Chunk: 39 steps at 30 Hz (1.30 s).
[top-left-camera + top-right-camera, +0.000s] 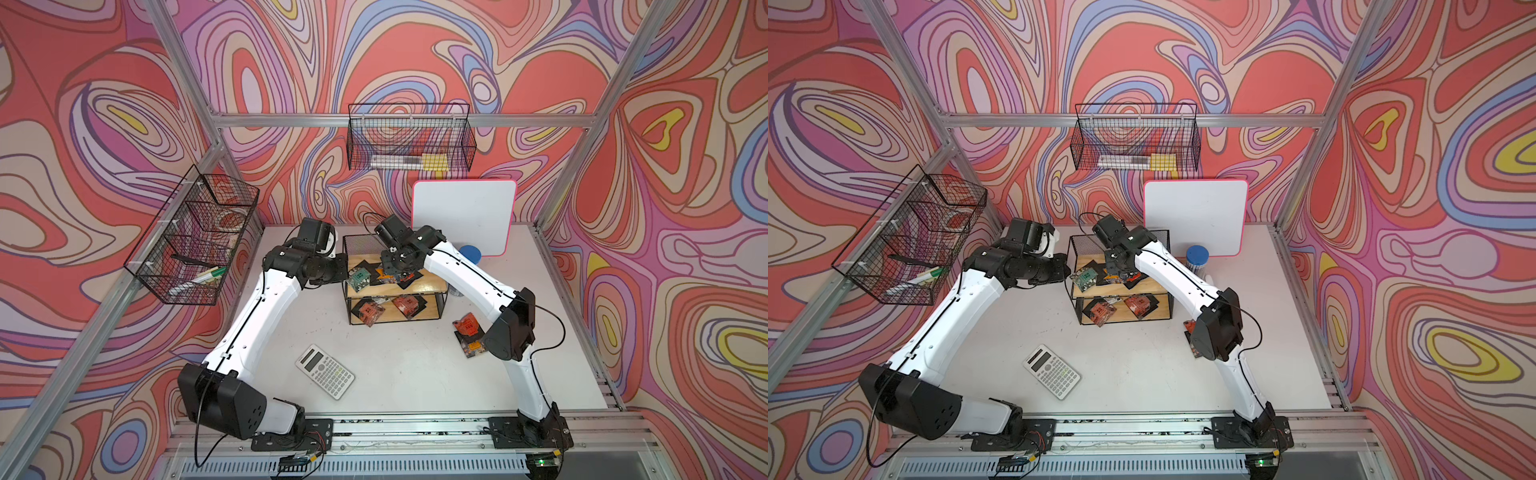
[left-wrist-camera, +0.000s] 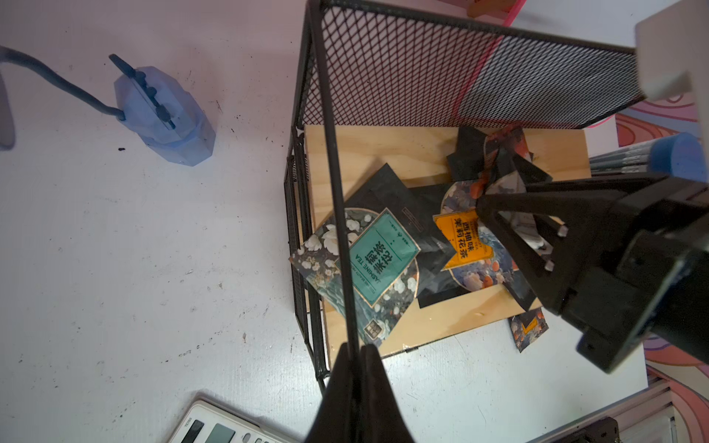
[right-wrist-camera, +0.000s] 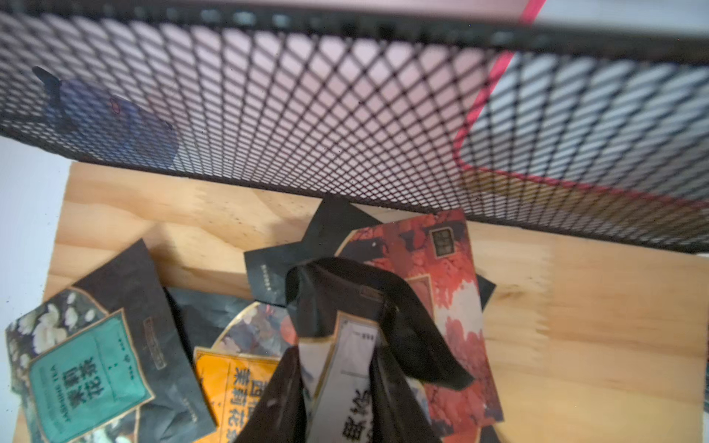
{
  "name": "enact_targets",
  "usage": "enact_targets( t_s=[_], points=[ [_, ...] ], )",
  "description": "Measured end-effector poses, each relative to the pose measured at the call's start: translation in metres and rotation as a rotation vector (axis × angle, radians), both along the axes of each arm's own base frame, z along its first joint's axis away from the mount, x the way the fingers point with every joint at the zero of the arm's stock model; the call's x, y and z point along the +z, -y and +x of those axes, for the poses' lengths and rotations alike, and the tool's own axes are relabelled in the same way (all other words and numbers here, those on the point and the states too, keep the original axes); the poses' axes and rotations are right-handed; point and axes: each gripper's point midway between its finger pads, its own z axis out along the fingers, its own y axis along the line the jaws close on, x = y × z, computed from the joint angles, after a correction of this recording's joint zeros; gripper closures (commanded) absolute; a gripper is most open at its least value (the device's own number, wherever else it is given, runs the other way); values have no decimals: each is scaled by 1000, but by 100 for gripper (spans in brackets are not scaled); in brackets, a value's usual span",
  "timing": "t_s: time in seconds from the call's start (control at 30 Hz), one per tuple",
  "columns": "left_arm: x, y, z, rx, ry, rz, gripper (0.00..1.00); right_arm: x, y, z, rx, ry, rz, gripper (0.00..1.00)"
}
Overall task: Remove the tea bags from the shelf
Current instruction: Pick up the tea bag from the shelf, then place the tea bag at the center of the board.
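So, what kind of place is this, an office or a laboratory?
Probably a robotics test cell, not a real office: an aluminium frame stands before swirl-patterned walls, and the left arm and right arm are bolted to a front rail.

- A robot lab's test cell: a white-and-black left robot arm (image 1: 249, 324) and a matching right robot arm (image 1: 469, 274) are bolted to a slotted aluminium rail (image 1: 415, 430) at the front of a plain white tabletop (image 1: 407, 365).
- A silver aluminium-extrusion frame (image 1: 291, 120) boxes the table in, backed by wall panels printed with red, pink and lilac swirls (image 1: 685, 208).
- A black wire-mesh side basket (image 1: 195, 245) and a black wire-mesh rear basket (image 1: 411, 137) hang from the frame bars on white ties.
- A small bare circuit board with a green light (image 1: 540, 462) sits exposed below the rail.
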Motion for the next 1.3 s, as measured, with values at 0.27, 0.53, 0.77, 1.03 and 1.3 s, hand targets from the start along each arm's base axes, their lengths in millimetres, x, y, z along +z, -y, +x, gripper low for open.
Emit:
enact_targets(
  t_s=[0.27,0.53,0.77,1.03,1.3],
  points=[
    [0,0,0,0,0,0,100,6,4,0,-15,8,2,72],
    [0,0,0,0,0,0,100,16,10,1,-33,27,9,76],
    [0,0,0,0,0,0,100,32,15,1,-44,61,18,80],
    [0,0,0,0,0,0,100,100,49,-18,-92,204,79,84],
    [0,0,0,1,0,1,100,115,170,-49,-368,238,137,90]
  ],
)
